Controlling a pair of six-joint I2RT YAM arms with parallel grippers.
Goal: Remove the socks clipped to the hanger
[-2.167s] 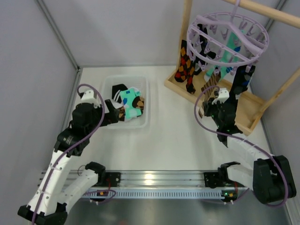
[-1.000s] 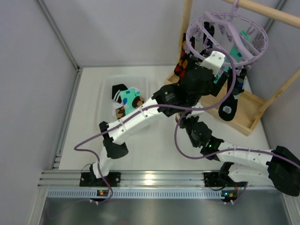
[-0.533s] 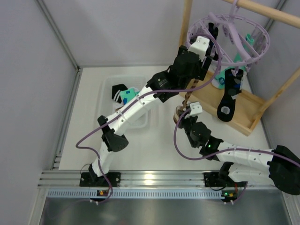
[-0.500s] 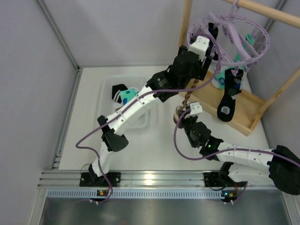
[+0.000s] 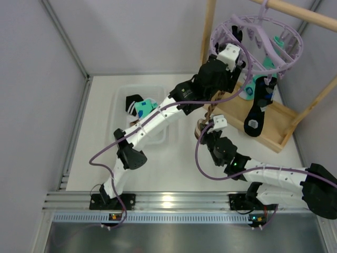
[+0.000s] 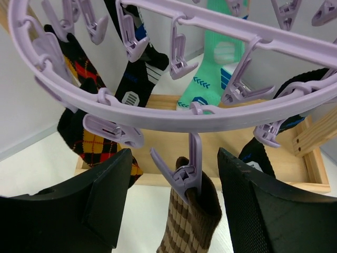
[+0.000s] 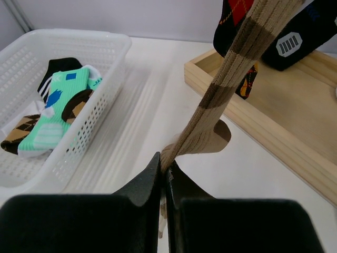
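Up high, spread jaws on the left gripper (image 6: 176,158), one dark finger to each side of a lavender clip peg (image 6: 181,176), clear of the peg on both sides. Clamped in that peg, the top of the brown striped sock (image 6: 190,226), hanging down between the fingers. Just above, the outer ring of the hanger (image 6: 174,120): round, lavender, with more pegs dangling along it, several of them bare. Behind the ring, clipped and hanging: a black diamond sock (image 6: 87,132) to the left, a black sock (image 6: 134,79) with white and blue marks next to it, a teal sock (image 6: 213,68) further back.

Down low, pressed-together fingers on the right gripper (image 7: 164,161), pinching the lower end of the same brown striped sock (image 7: 231,68), with the fabric drawn taut on a slant up toward the hanger. Beyond the fingers, the light wooden tray (image 7: 295,132) beneath the hanger, resting on the white counter (image 7: 158,95). Off to the left in the right wrist view, a white basket (image 7: 113,45) on the counter, with loose socks (image 7: 52,124) inside: mint-green, black, brown argyle.

From above, hanger (image 5: 287,37) hooked over a wooden bar (image 5: 300,13). Left arm stretched from the near edge across to the ring. Right gripper (image 5: 202,129) just beside the tray's left end, basket well apart to the left.
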